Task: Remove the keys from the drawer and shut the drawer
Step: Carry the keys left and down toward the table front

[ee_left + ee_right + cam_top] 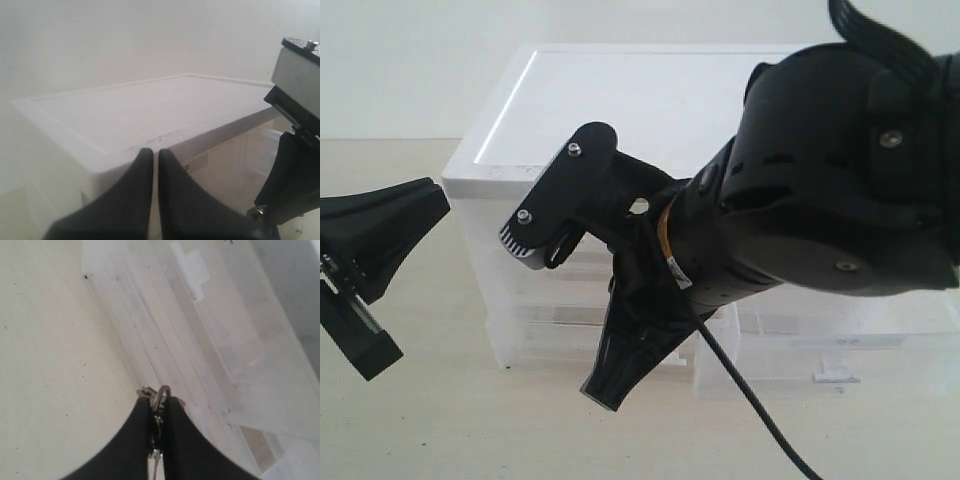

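My right gripper (159,399) is shut on the keys (161,391). Only the silver ring and a bit of metal show between and above the black fingers; the blue fob and grey tag are hidden. In the exterior view this gripper (610,388) points down in front of the clear drawer cabinet (620,110), well above the table, and the keys cannot be seen there. A clear drawer (800,345) with a small white tab handle (835,378) sticks out from the cabinet's lower right. My left gripper (420,205) hangs left of the cabinet, shut on nothing (155,151).
The cabinet's flat white top (150,112) fills the left wrist view, with the right arm's wrist (295,100) at its edge. The right arm's bulky black body (820,180) and its cable (740,390) block much of the cabinet front. Beige table (55,365) lies beside the drawers.
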Tool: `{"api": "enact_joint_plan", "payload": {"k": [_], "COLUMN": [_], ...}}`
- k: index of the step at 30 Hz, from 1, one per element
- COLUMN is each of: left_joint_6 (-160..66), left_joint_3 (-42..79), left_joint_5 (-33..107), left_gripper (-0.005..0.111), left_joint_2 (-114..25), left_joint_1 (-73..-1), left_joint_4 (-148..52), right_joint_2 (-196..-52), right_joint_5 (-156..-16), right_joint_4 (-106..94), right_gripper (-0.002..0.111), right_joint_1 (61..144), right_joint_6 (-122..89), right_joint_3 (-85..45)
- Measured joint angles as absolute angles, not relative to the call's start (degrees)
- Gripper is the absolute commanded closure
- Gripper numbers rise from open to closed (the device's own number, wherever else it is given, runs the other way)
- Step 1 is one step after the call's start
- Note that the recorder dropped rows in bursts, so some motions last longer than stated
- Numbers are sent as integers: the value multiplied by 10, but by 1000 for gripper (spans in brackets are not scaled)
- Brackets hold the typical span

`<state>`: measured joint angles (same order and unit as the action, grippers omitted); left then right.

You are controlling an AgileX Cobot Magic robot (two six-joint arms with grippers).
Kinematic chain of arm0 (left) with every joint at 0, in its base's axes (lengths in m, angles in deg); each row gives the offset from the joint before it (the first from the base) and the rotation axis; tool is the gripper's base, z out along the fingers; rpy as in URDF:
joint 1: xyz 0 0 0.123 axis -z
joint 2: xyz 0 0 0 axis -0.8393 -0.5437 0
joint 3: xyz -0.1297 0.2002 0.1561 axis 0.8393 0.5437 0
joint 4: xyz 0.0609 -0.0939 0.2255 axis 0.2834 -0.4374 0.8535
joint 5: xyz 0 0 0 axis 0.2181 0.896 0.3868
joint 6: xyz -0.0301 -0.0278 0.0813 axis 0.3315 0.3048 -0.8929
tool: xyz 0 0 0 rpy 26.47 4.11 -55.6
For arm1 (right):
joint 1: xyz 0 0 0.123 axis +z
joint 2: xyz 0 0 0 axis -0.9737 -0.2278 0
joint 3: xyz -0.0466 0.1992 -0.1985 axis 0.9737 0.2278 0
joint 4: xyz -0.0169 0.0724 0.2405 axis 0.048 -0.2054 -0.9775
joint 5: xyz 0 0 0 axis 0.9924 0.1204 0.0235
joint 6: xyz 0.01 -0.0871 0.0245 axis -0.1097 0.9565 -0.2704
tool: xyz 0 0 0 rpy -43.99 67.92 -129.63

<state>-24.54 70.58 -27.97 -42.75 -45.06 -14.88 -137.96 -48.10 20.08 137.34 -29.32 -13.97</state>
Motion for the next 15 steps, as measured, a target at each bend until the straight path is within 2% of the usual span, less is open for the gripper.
{"api": "enact_joint_plan", "payload": {"k": [15], "left_joint_6": [-241], "left_joint_3": [706], "left_joint_5": [-279], "left_gripper": [102], "left_joint_2": [-428], "left_joint_1": [-451], "left_joint_4": [-125], "right_joint_2": [-1380], "right_joint_5": [-488], "right_joint_4": [221], "right_gripper": [108], "right_joint_1": [1373], "right_joint_6": [-292], "right_joint_3": [-140]}}
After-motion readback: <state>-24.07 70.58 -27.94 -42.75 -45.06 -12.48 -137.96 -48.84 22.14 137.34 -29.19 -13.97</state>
